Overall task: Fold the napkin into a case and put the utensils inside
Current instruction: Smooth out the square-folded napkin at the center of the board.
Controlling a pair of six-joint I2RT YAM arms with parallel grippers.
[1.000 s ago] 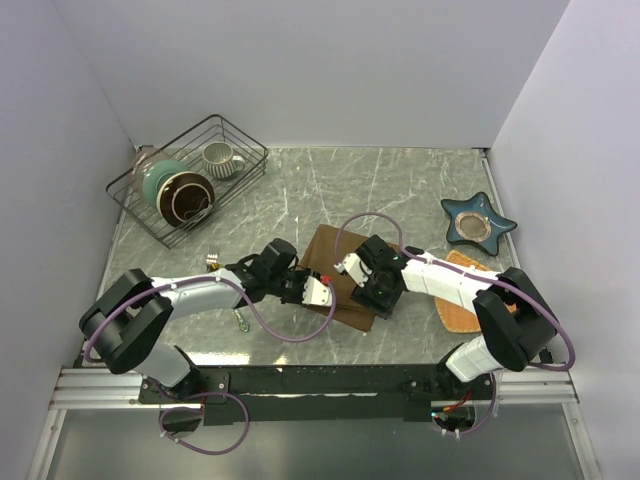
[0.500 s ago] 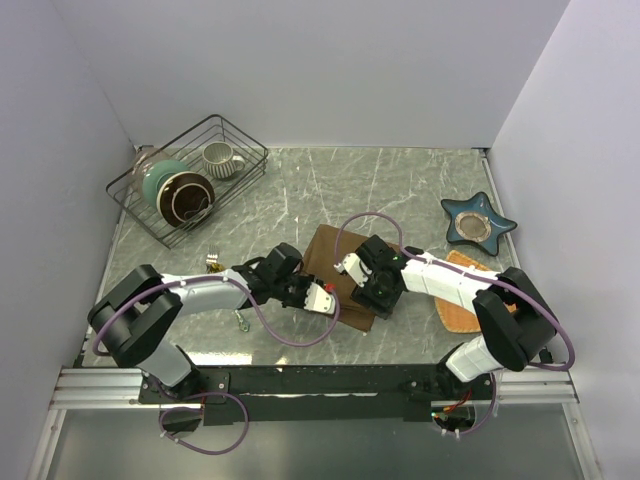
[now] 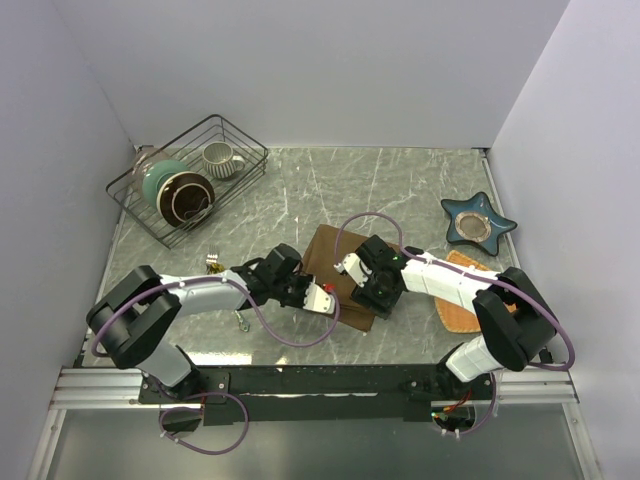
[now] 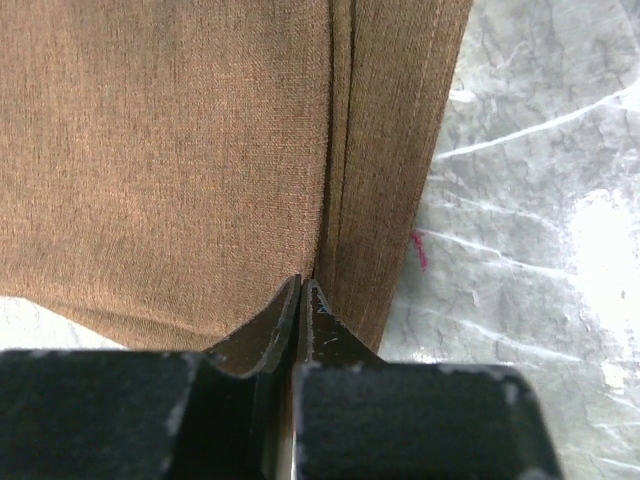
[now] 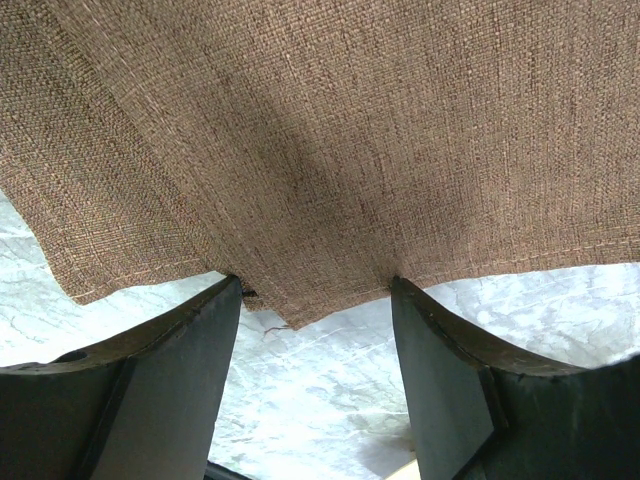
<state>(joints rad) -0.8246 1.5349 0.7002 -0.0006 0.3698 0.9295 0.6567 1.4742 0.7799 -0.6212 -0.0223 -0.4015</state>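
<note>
Left gripper (image 4: 301, 285): jaws pressed together, tips at a crease of the folded napkin (image 4: 180, 150); cannot tell whether any cloth is pinched. Layered cloth edges run just beside the tips, with the marble table (image 4: 530, 260) past them. Right gripper (image 5: 315, 283): jaws wide, the napkin's hemmed corner lying between the fingertips. Utensils (image 3: 212, 262) lie well behind the left gripper, partly under its arm.

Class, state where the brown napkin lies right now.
In the top view, the napkin lies folded near the centre of the table, between the left gripper and the right gripper, left of the orange mat.
</note>
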